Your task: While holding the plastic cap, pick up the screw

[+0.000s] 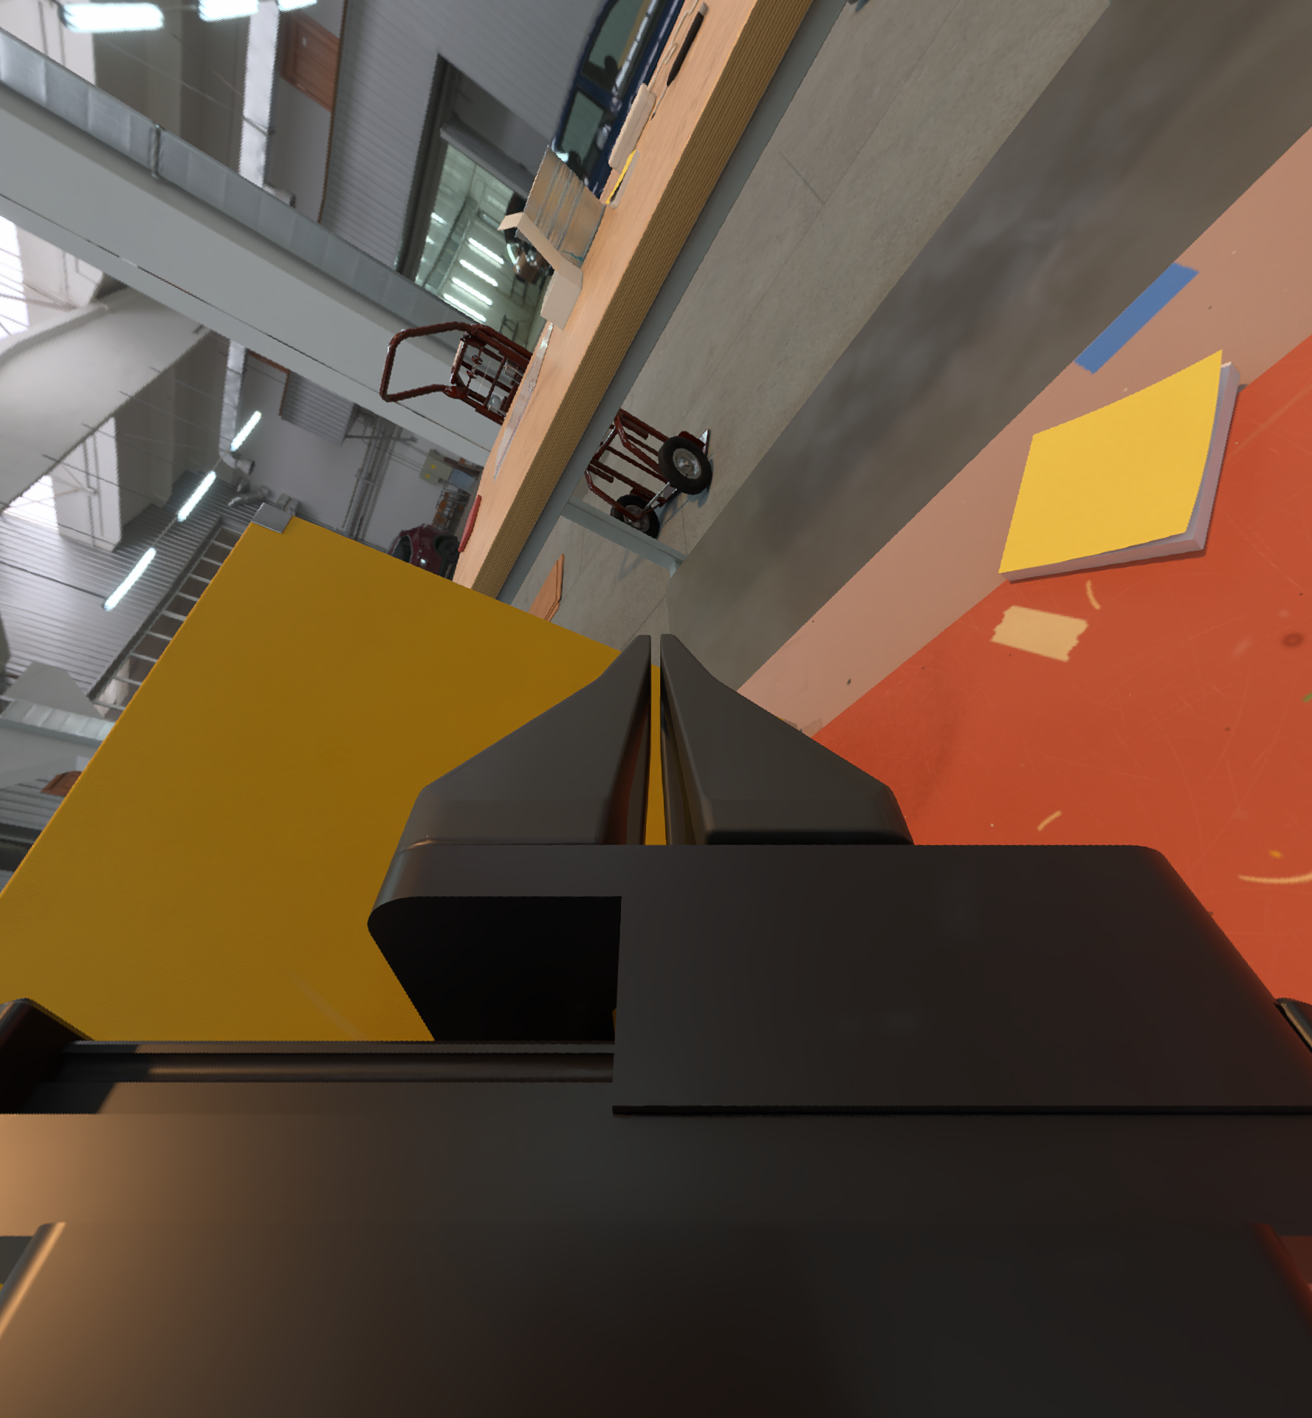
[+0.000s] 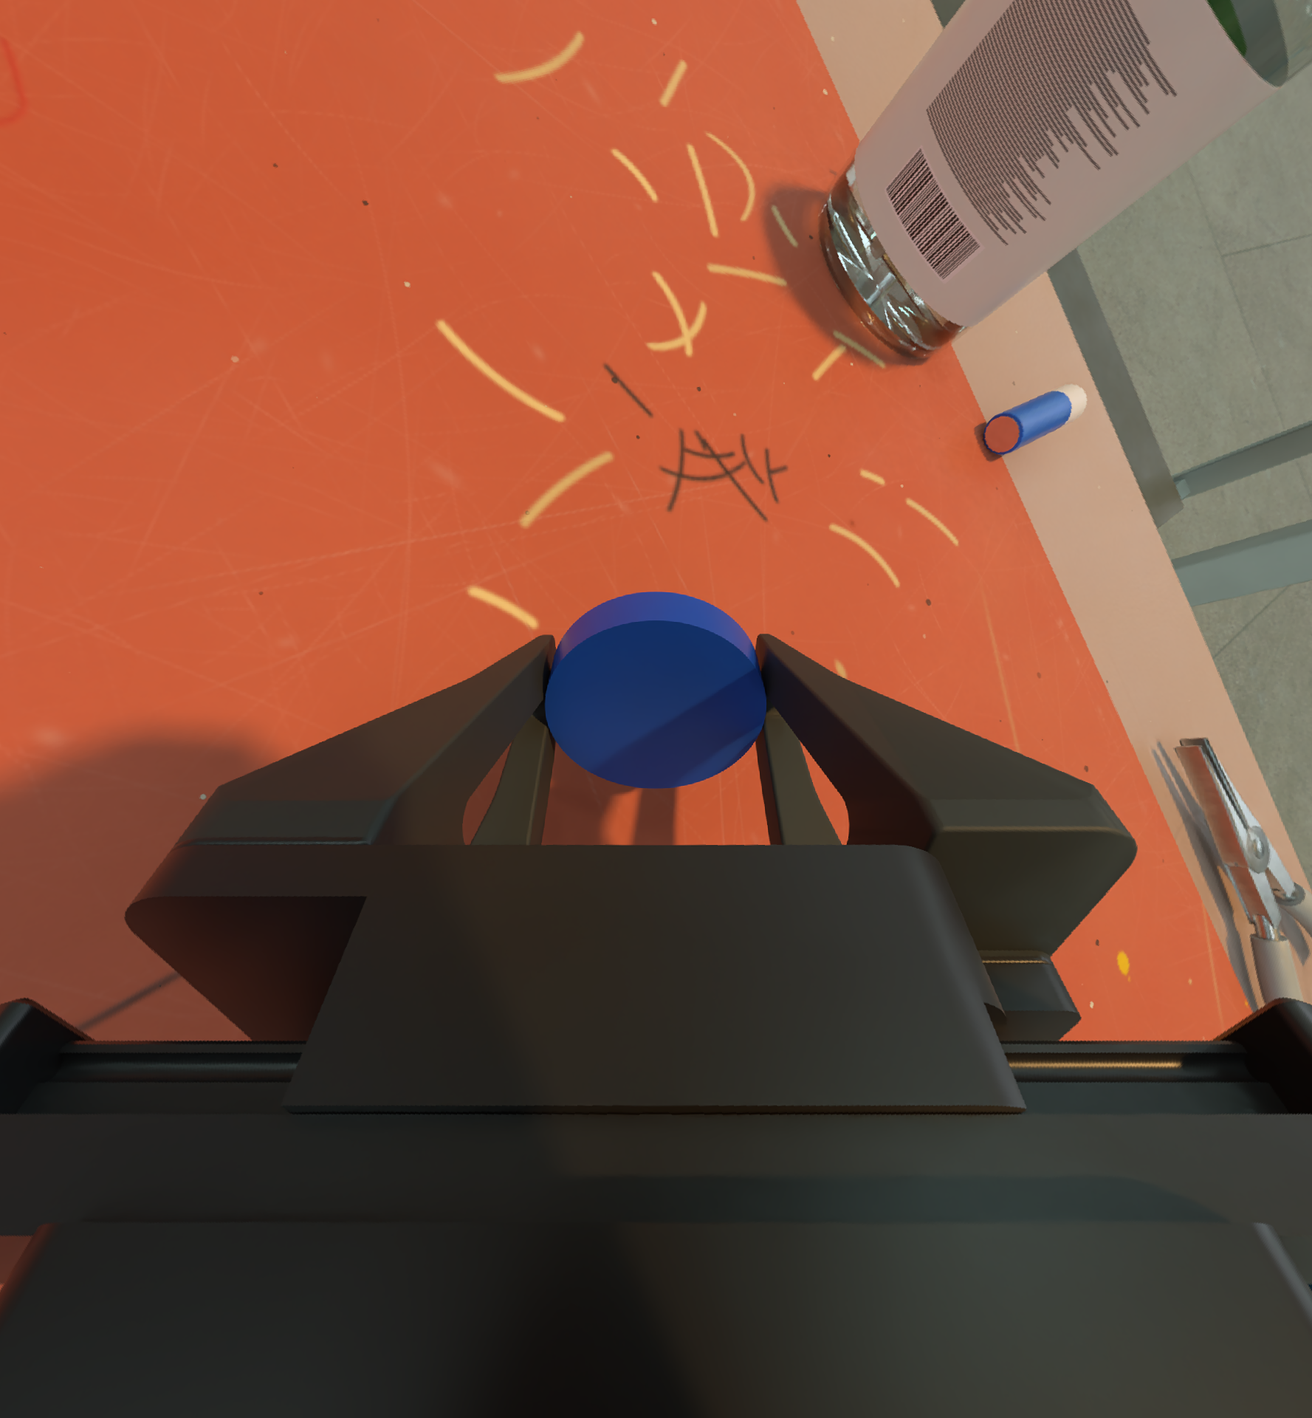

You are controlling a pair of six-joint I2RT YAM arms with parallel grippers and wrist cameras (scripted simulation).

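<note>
My right gripper (image 2: pixel 656 652) is shut on a round blue plastic cap (image 2: pixel 652 698) and holds it by its sides above the orange mat (image 2: pixel 254 384). My left gripper (image 1: pixel 656 641) is shut, with only a thin slit between its fingers and nothing visible in them. It is tilted and points past the edge of the orange mat (image 1: pixel 1097 767) toward the room beyond. No screw shows in either view.
A large yellow panel (image 1: pixel 254 767) stands close on the left of my left gripper. A yellow notepad (image 1: pixel 1113 476), beige tape (image 1: pixel 1040 633) and blue tape (image 1: pixel 1136 318) lie on the table. A labelled bottle (image 2: pixel 1021 176), a small blue tube (image 2: pixel 1032 420) and metal pliers (image 2: pixel 1243 867) sit along the right edge.
</note>
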